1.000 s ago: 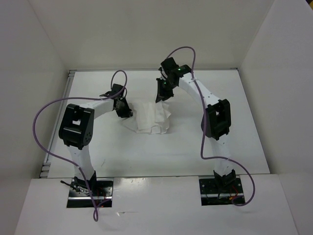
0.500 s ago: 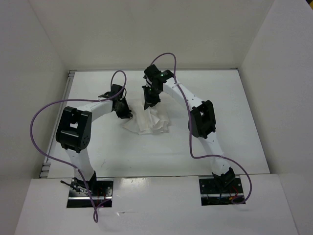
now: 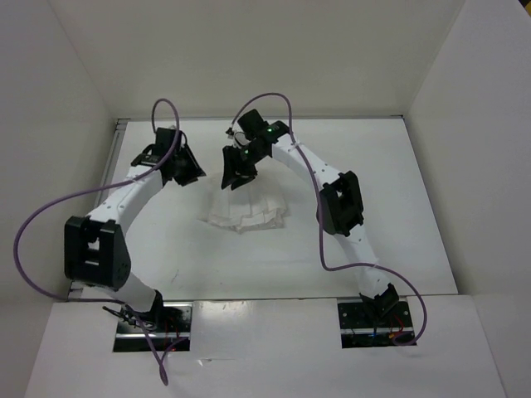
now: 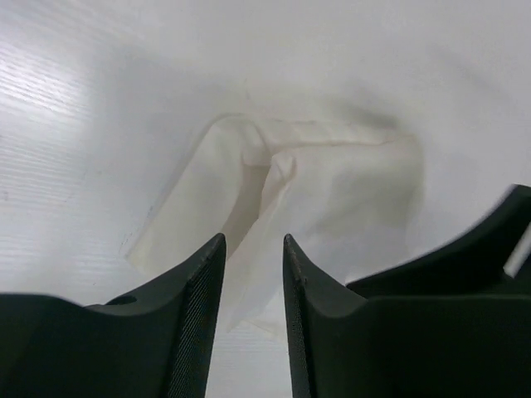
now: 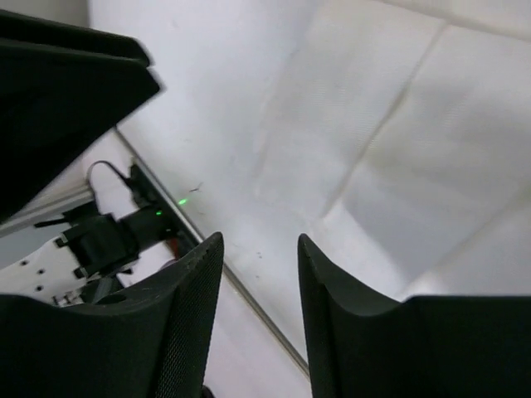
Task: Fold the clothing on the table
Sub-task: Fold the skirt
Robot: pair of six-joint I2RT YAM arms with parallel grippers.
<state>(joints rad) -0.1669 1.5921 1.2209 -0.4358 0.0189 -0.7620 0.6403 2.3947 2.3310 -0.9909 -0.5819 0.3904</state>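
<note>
The clothing [image 3: 246,212] lies on the table [image 3: 390,249] as a small, flattened packet, with one layer brought over another and its near edge a little uneven. One second ago the left gripper [image 3: 184,168] was low at the left edge of the clothing and the right gripper [image 3: 235,169] was at its far right corner; half a second ago the right one had travelled leftward across the clothing, carrying fabric with it. Now both have let go and drawn back. The left gripper has moved well away, beyond the far left side of the clothing, and its wrist view shows its two fingers with a narrow gap between them, nothing in the gap and the clothing lying apart below. The right gripper hangs above the far edge of the clothing; its fingers stand spread, also with nothing between them, and creased white fabric is visible beneath it. I judge that one fold has just been finished and released. The packet is about as wide as it was a second ago, and the left wrist view shows a raised wrinkle near the middle and a loose flap toward the left side of the clothing, so the result is not yet tidy. Probably another fold or some smoothing is needed.
</note>
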